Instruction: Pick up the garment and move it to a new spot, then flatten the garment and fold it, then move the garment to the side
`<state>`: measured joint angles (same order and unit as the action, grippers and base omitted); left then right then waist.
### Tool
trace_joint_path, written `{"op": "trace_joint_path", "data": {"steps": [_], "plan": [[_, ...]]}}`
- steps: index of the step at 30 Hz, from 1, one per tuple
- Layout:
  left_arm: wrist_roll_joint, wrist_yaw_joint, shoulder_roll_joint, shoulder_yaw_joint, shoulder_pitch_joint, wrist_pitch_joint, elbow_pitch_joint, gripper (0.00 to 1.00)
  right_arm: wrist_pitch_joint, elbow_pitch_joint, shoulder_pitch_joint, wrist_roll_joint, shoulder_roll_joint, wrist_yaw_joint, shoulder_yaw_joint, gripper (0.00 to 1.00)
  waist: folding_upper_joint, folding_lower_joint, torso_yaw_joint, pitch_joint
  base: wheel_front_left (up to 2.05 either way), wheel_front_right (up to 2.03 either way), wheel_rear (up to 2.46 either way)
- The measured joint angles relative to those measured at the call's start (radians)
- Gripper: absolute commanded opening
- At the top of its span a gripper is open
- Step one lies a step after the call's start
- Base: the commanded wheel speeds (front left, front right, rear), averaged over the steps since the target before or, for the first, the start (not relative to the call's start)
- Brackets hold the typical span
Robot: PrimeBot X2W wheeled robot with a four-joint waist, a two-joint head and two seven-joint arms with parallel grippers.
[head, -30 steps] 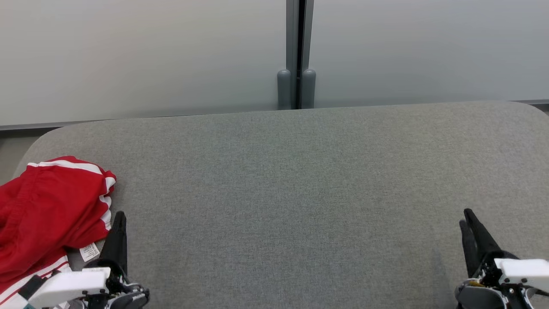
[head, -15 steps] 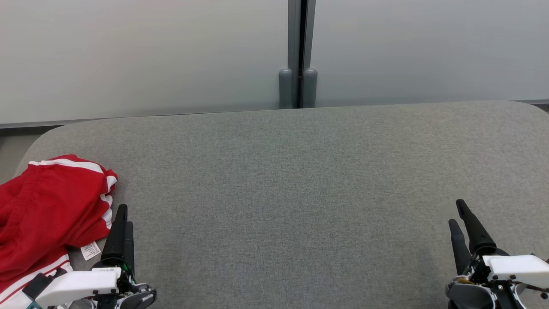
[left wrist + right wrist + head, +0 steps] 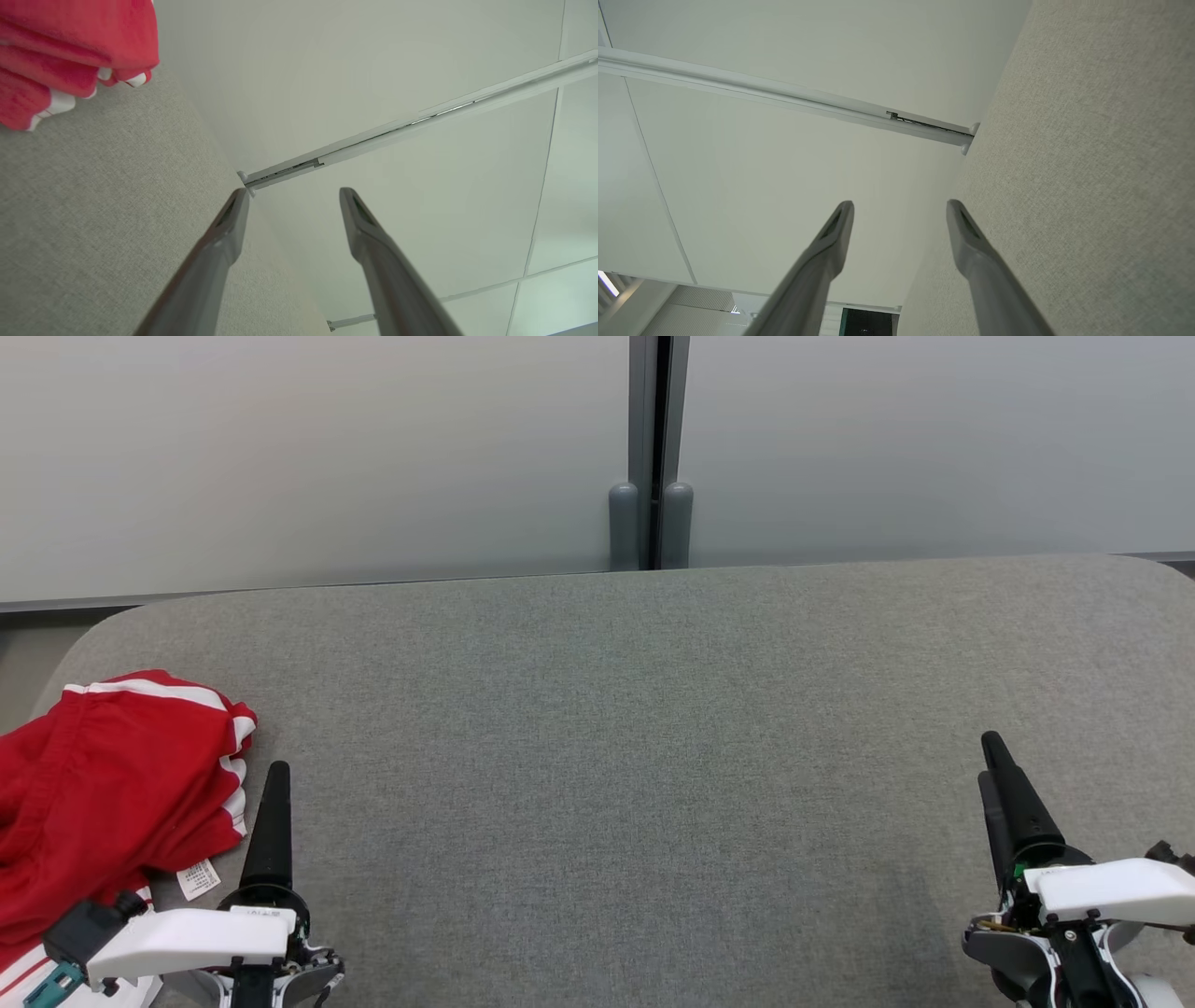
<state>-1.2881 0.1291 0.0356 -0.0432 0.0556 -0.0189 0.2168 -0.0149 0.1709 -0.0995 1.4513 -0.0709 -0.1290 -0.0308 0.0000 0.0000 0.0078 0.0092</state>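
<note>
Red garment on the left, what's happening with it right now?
Nothing is holding it. The red white-striped garment lies bunched up at the left end of the grey padded surface. The left gripper is open just beside it, not touching the cloth. The right gripper is open and empty over the far right of the surface.

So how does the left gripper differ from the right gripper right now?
The left gripper sits close beside the red garment, while the right gripper is over grey upholstery, far from it. In the head view the left gripper's fingers line up as one spike pointing straight up the picture; the right gripper's fingers lean slightly left, both visible. Shared: both are open with nothing between the fingers.
</note>
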Motion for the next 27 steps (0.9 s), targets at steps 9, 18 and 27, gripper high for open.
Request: {"op": "trace_joint_path", "data": {"steps": [9,18,27], "plan": [[0.181,-0.021,0.002,0.013,0.000,-0.032,-0.016,1.00,-0.032,-0.002,-0.005,-0.179,-0.007,0.000,-0.028,1.00,0.0000,0.0000,0.002,0.001,0.00,0.00,0.00],[0.351,-0.046,0.004,0.046,0.000,-0.062,-0.034,1.00,-0.065,0.017,-0.019,-0.414,-0.014,0.000,-0.061,1.00,0.0000,0.0000,0.005,0.002,0.00,0.00,0.00],[0.483,-0.069,0.005,0.064,0.000,-0.087,-0.030,1.00,-0.088,0.022,-0.031,-0.561,-0.018,0.000,-0.084,1.00,0.0000,0.0000,0.007,0.003,0.00,0.00,0.00]]}}
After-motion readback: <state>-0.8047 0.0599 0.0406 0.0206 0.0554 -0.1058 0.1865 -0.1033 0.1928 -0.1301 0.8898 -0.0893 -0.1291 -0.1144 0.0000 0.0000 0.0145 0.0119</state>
